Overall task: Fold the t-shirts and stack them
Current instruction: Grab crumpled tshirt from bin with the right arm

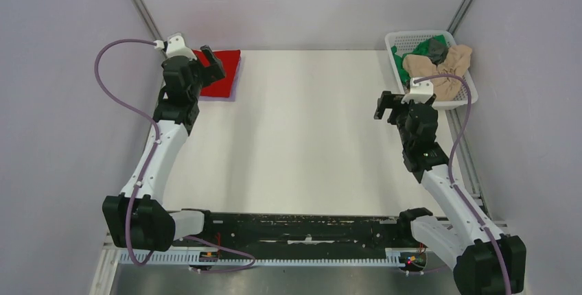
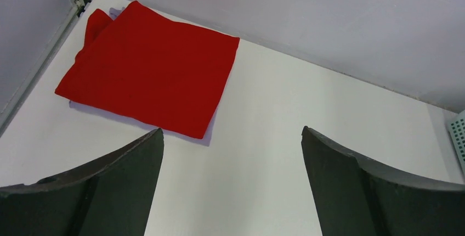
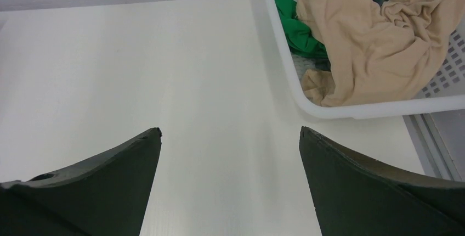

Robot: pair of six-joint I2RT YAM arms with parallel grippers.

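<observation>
- Left gripper (image 2: 231, 130): nearest thing in the left wrist view. Both dark fingers fill the bottom of the frame, spread wide, with only bare table (image 1: 309, 137) between them. Holding nothing.
- Red t-shirt (image 2: 148, 77): folded into a flat, roughly square packet in the far left corner of the table, close to the wall rail.
- Relative to the left gripper, the red t-shirt sits ahead and to the left. Its near corner is just beyond the left fingertip, not between the fingers. No contact visible.
- Top view agrees: the left gripper is raised at the shirt's left side and overlaps its edge in the frame.
- A thin pale lilac-grey strip shows under the shirt's near edge. Can't tell what it is.
- Right gripper (image 3: 230, 130): fingers also wide apart, nothing held, over bare table.
- White mesh basket (image 3: 351, 112): at the table's far right corner, ahead and to the right of the right gripper. Its rim is clear of both fingers.
- Beige t-shirt (image 3: 373, 44): crumpled on top in the basket, taking up most of it.
- Green t-shirt (image 3: 290, 24): bunched along the basket's left wall, partly under the beige one.
- Grey t-shirt (image 1: 437, 49): small dark lump at the far end of the basket, mostly covered.
- All three basket shirts are unfolded and apart from the right gripper.
</observation>
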